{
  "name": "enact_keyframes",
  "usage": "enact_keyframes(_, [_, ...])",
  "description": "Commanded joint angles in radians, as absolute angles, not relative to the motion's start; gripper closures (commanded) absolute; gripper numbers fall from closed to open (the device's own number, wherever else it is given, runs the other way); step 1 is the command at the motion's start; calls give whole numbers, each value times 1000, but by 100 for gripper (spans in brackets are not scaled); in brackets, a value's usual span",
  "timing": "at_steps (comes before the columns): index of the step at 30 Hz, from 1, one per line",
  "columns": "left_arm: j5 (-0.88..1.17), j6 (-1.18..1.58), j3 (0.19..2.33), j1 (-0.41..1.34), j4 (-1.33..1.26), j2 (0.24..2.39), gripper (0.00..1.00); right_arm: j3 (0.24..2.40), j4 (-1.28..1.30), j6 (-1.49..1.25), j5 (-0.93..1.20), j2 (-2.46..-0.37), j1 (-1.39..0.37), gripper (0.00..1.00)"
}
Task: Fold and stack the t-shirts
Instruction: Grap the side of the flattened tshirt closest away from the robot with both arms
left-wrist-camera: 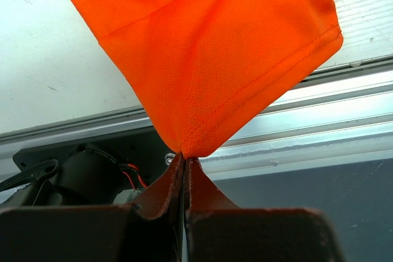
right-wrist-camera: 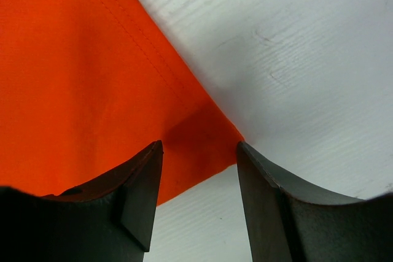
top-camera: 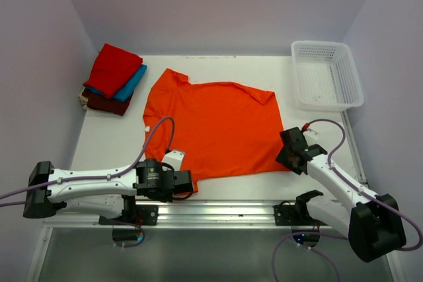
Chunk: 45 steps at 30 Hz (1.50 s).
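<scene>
The orange t-shirt [top-camera: 218, 127] lies spread on the white table, neck to the left. My left gripper [top-camera: 187, 183] is shut on the end of its near sleeve and holds it lifted by the table's front edge. My right gripper [top-camera: 285, 153] is open, its jaws straddling the shirt's near right hem corner [right-wrist-camera: 206, 142], which lies flat on the table. A stack of folded tees sits at the back left: red [top-camera: 112, 67] on top, turquoise-blue [top-camera: 129, 85] under it, dark maroon [top-camera: 106, 102] at the bottom.
A white plastic mesh basket [top-camera: 327, 74] stands at the back right. A metal rail [top-camera: 218, 212] runs along the table's front edge between the arm bases. Walls close in on the left, back and right.
</scene>
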<state>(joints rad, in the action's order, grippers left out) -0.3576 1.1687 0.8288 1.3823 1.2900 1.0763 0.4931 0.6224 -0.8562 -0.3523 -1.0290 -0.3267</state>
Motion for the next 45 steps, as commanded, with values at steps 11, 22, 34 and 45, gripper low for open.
enact_keyframes(11, [-379,1192,851,1388,1316,1071,100,446,684,-1088,-523,-993,-371,45])
enact_keyframes(22, [-371,1203,824,1388,1312,1058,100,426,687,-1137,-531,-996,-436,87])
enact_keyframes(34, [-475,1209,802,1388,1097,931,100,488,693,-1002,-549,-842,-437,100])
enact_keyframes(45, [-698,1122,743,1214,884,930,100,655,589,-848,-572,-1020,-436,100])
